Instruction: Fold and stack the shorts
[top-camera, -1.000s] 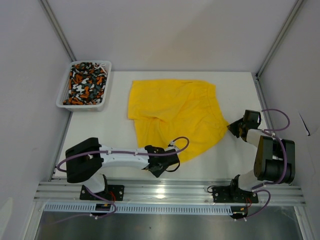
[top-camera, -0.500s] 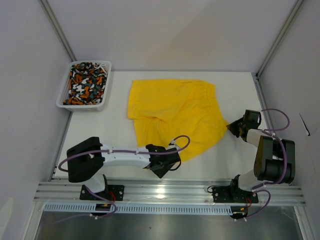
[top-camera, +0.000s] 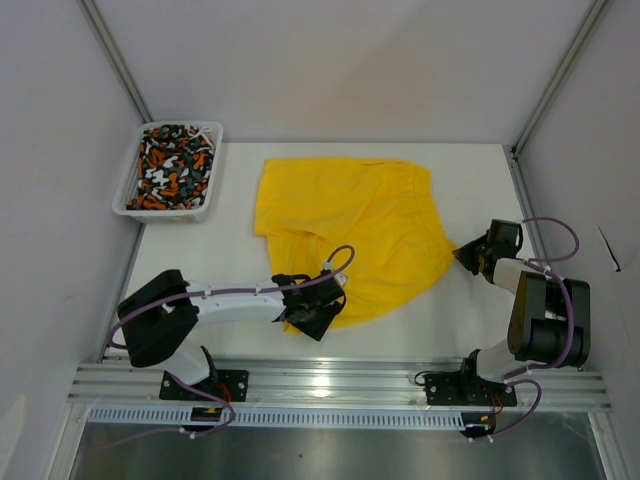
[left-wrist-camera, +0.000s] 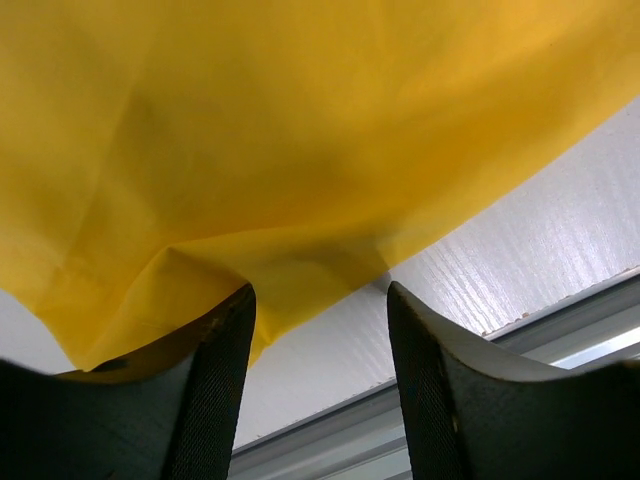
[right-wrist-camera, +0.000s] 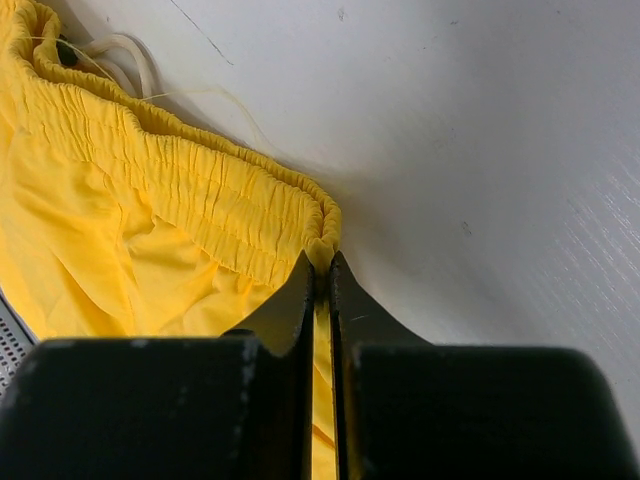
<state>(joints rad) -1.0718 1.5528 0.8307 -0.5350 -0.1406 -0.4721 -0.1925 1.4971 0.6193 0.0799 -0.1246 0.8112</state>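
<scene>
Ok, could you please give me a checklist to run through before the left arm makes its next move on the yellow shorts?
1. Right gripper clamped on the yellow shorts at the waistband: ok.
2. Left gripper open at the near hem: ok.
3. Hem deep enough between the left fingers to pinch: cannot tell; it lies beneath one fingertip.
4. Yellow shorts lying flat: not ok, creased near the middle.
5. Patterned shorts out of the way in the basket: ok.

The yellow shorts (top-camera: 345, 215) are smooth matt cloth (waistband gathered, ribbed); table (top-camera: 470, 180) matt white, faintly grained; basket (top-camera: 160, 213) white plastic mesh.
</scene>
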